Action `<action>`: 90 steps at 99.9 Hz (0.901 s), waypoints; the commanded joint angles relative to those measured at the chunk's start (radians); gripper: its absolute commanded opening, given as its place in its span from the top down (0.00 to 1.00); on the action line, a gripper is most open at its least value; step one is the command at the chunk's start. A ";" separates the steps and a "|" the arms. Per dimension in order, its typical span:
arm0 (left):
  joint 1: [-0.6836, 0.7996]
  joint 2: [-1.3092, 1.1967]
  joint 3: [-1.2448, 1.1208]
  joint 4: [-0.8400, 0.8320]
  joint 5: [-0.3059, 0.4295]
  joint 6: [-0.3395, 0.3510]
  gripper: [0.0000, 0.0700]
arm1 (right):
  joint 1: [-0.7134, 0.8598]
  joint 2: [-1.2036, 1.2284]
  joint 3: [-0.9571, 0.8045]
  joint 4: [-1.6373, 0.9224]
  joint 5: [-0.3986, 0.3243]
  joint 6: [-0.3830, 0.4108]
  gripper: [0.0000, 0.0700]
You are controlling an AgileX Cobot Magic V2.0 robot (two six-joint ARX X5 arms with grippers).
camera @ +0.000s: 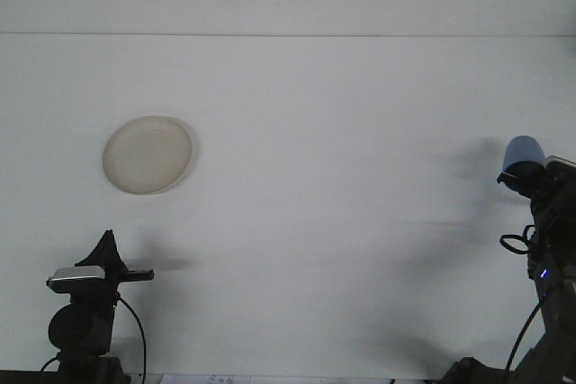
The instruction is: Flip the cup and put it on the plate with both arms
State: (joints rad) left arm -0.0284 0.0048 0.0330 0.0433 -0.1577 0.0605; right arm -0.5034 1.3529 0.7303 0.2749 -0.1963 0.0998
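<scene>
From my remote seat I saw the blue cup [523, 156] raised above the white table [342, 222] at the far right, tilted, its dark mouth facing down and left, carried at the tip of the right gripper [531, 177], which was grasping it. The cream plate [148, 155] lay well apart on the left with nothing in it. The left gripper [106, 254] sat low near the front edge; I could not tell its finger state.
</scene>
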 commanded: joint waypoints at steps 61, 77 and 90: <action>0.002 -0.002 -0.019 0.010 -0.002 -0.009 0.98 | 0.908 -0.091 0.558 -1.247 -0.008 0.032 1.00; 0.002 -0.002 -0.019 0.010 -0.002 -0.009 0.98 | 1.072 0.056 0.639 -1.380 0.015 0.004 1.00; 0.002 -0.002 -0.019 0.010 -0.002 -0.009 0.98 | 1.183 0.148 0.646 -1.397 0.040 0.001 1.00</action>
State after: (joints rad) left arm -0.0284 0.0048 0.0330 0.0433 -0.1577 0.0601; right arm 0.6361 1.4651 1.3533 -1.1206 -0.1646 0.1165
